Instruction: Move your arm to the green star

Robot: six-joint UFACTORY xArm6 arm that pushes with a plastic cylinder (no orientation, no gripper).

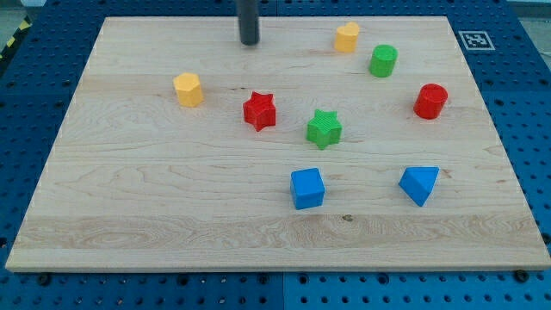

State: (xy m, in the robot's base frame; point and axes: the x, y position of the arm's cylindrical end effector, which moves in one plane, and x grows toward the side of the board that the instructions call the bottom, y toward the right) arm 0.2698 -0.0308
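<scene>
Near the view's top edge of the pale wooden tabletop [129, 215], left of centre, my tip [250, 42] stood at the lower end of the straight dark rod, touching no block. The rod carried no fingers, so there was no spread or pinch to tell.

The green star-shaped block [324, 128] lay near the middle of the board, well below my tip and to its right. Just to the star's left, a little higher, sat the red star-shaped block [259, 111], the two near each other but apart. Farther toward the view's left rested a yellow faceted block [188, 89], by itself.

Toward the view's top right, a second yellow faceted block [347, 37] stood near the board's far edge, with a green cylinder-like block [383, 60] just beside it, lower and to the right. A red cylinder-like block [430, 101] lay below that, near the right side.

Below the green star sat a blue cube [307, 188], and to its right, well apart, a blue wedge-like block [419, 183].

Around the board ran a blue perforated surface [516, 95].
</scene>
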